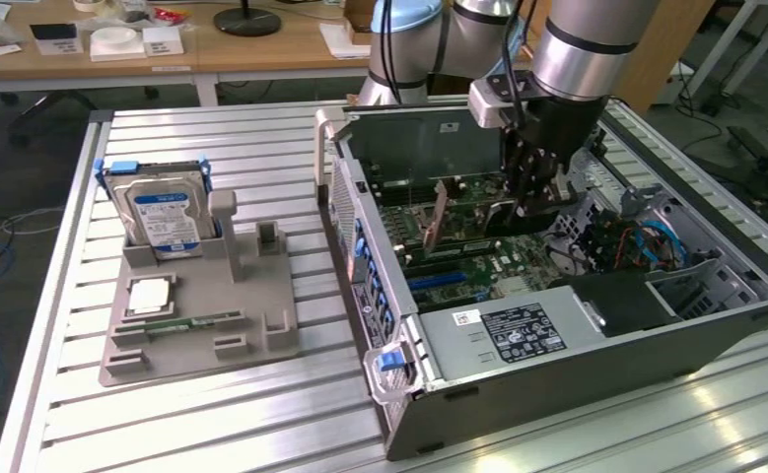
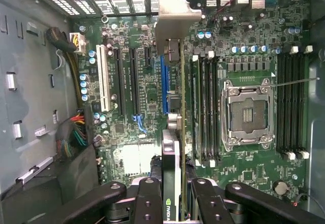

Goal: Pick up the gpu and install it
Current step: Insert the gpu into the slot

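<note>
Installing: the tool (image 2: 175, 198) grips the gpu (image 2: 171, 163) edge-on by the blue slot (image 2: 164, 84), three o'clock of the grey holder (image 1: 199, 325); seating likely demands straight alignment.

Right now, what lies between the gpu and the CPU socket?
A bank of black memory slots separates gpu and CPU socket, seen in the wrist view.
</note>
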